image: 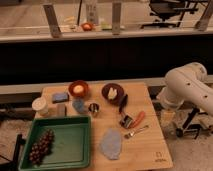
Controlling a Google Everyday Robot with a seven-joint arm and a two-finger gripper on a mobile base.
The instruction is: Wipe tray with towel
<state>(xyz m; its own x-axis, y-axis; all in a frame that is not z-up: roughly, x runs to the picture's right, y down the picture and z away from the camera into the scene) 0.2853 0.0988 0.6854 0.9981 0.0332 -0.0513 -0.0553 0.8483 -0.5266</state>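
Item 1, tray [70,142]: green, rectangular, shallow-walled, at the near left corner of the wooden table [150,145]. We note a bunch of dark grapes [42,148] lying in its left half; the right half of its floor is bare.

Item 2, towel [111,144]: a crumpled blue-grey cloth lying flat on the table just beside the tray's right wall, apart from it, near the front edge. Nothing is holding it.

Item 3, utensils right of the towel: a silver fork or spoon [136,132], we cannot tell which, and above it an orange-handled tool [137,120] lying at a slant, with a black utensil [123,103] farther back.

Item 4, back row of the table: an orange bowl [78,89] with a pale object in it; a dark brown bowl [112,93] holding something white; a blue sponge [60,97] left of the orange bowl.

Item 5, middle row, just behind the tray: a white cup [40,106], a grey block [61,110], a pale blue object [79,105] and a small metal cup [93,108].

Item 6, robot arm [187,90]: white, bent, off the table's right edge and well apart from both towel and tray. We record the gripper as outside the view, so we cannot tell whether it is spread, pressed together or pinching anything.

Item 7, background: a long counter [125,32] behind the table, with several small objects on it too indistinct to name.
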